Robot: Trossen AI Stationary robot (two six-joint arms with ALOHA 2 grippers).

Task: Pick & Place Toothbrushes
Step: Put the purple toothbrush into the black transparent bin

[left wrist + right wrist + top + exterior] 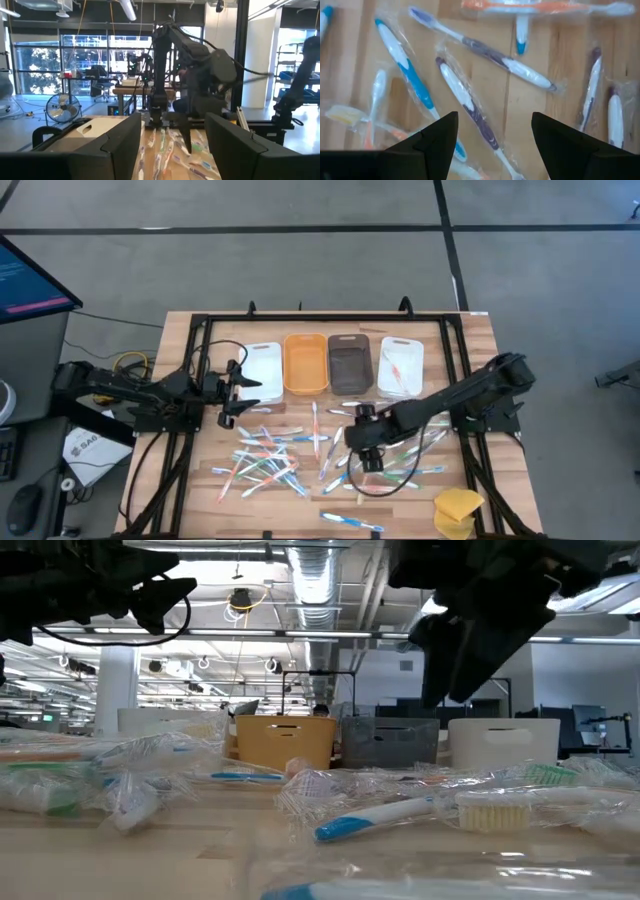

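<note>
Right gripper [492, 145] hovers partly open, empty, over the scattered toothbrushes [470, 107] on the table's near half. Lower squarely across the purple handle, avoiding neighbouring wrappers. Left gripper [172, 145] waits open, empty.

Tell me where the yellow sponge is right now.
In the high view, the yellow sponge lies at the table's front right corner, apart from the scattered toothbrushes and just inside the right arm's frame rail.
</note>
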